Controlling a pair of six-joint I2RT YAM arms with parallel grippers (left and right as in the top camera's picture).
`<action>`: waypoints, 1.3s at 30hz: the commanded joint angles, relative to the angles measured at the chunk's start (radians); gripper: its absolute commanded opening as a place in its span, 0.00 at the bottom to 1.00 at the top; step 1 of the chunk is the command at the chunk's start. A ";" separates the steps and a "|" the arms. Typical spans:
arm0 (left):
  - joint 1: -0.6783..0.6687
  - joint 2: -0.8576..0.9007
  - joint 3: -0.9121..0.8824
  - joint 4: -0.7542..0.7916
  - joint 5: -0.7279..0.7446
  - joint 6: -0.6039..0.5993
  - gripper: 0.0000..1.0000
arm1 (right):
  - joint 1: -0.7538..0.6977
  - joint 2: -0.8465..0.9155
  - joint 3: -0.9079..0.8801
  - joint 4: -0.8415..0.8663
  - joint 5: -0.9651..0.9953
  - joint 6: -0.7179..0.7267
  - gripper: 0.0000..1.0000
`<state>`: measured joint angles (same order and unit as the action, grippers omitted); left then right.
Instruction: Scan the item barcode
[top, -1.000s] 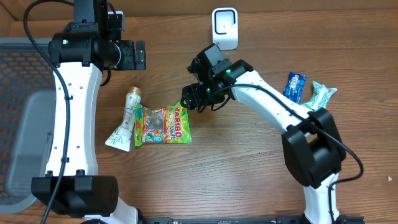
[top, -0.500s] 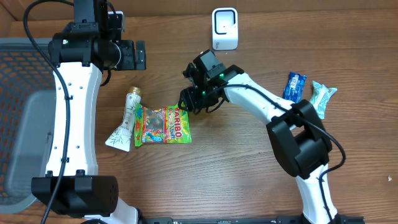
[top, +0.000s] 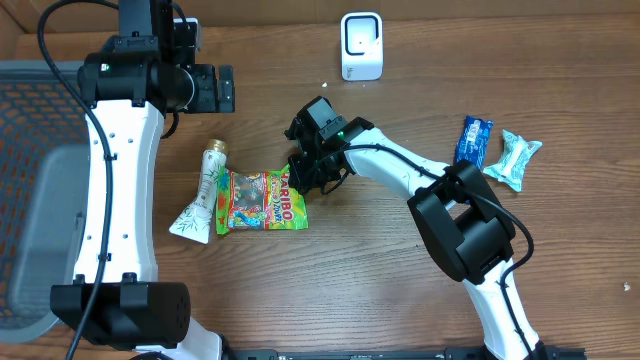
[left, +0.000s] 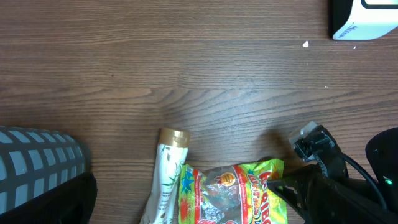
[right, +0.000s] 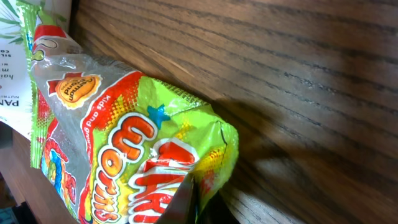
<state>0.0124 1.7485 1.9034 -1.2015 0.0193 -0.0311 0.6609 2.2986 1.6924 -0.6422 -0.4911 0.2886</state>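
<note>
1. Reference item. The candy bag (top: 265, 200) is the item to be scanned. It lies flat on the worktop (top: 380, 270), printed face up, with its long side running left to right in the overhead view. All positions below are given relative to this bag.

2. Right arm. The right gripper (top: 305, 180) is at the bag's upper right corner. Its jaws are pressed together and pinch the edge of the bag at that corner. In the right wrist view the foil is bunched and slightly raised where it meets the dark finger (right: 185, 202). The rest of the bag rests on the worktop.

3. Left arm. The left gripper (top: 222, 90) hangs above and to the left of the bag, well apart from it. Its jaws are spread and hold nothing.

4. Scanner. The white barcode scanner (top: 361, 45) stands beyond the bag's right end, toward the far edge of the worktop and well apart from the bag.

5. Other items.
- A white tube (top: 203, 195) with a gold cap lies just beside the bag's left end, and the bag touches its upper part.
- A blue packet (top: 474, 140) and a teal packet (top: 516, 158) lie far to the right of the bag, close to each other.
- A grey mesh basket (top: 30, 120) sits far to the left of the bag.
</note>
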 joint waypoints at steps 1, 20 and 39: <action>-0.006 -0.002 -0.003 0.001 0.007 -0.018 1.00 | -0.023 0.005 0.010 -0.011 0.003 0.008 0.04; -0.006 -0.002 -0.003 0.001 0.007 -0.018 1.00 | -0.256 -0.113 0.010 -0.420 0.386 0.029 0.08; -0.006 -0.002 -0.003 0.001 0.007 -0.018 1.00 | 0.028 -0.193 0.184 -0.555 0.592 -0.343 0.55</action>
<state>0.0124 1.7485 1.9034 -1.2015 0.0193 -0.0311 0.6258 2.1143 1.9244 -1.1976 -0.0238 -0.0029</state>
